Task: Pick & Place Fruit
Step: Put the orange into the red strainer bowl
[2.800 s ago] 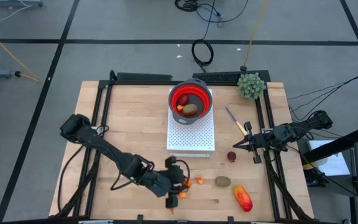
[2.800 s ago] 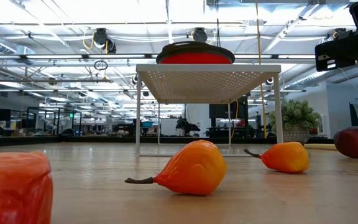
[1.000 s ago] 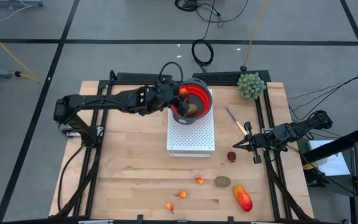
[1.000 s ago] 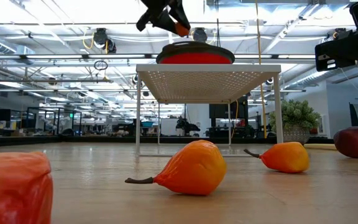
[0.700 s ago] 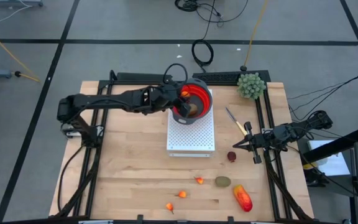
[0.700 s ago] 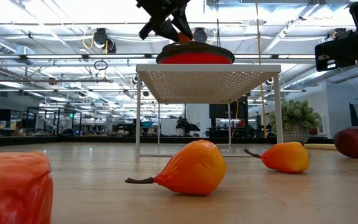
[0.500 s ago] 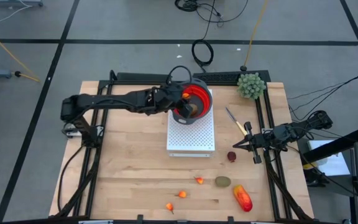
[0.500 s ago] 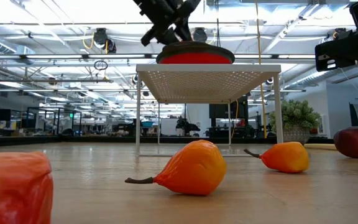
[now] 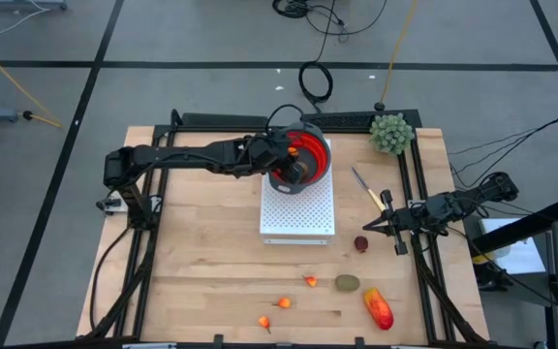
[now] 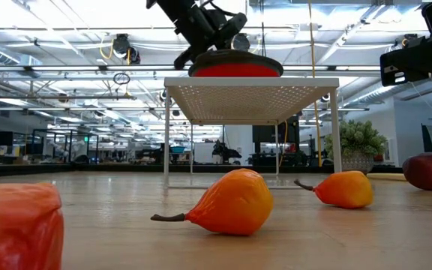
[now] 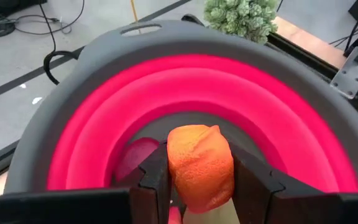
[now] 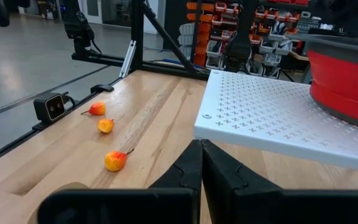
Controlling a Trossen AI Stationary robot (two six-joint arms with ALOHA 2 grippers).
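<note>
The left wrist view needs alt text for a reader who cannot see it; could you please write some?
The left gripper grips a small orange fruit between its two dark fingers, directly over the opening of a red bowl with a grey rim. A dark-red fruit already lies inside the bowl. A green spiky plant stands beyond the bowl's far rim.

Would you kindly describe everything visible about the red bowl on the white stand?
The red bowl is round, with stepped red walls and a dark grey rim bearing a slot handle, rubbery-looking. It sits upright on the white perforated stand at the table's far side. A dark red fruit lies inside. The left hand hovers over it, holding a small orange fruit above its opening.
</note>
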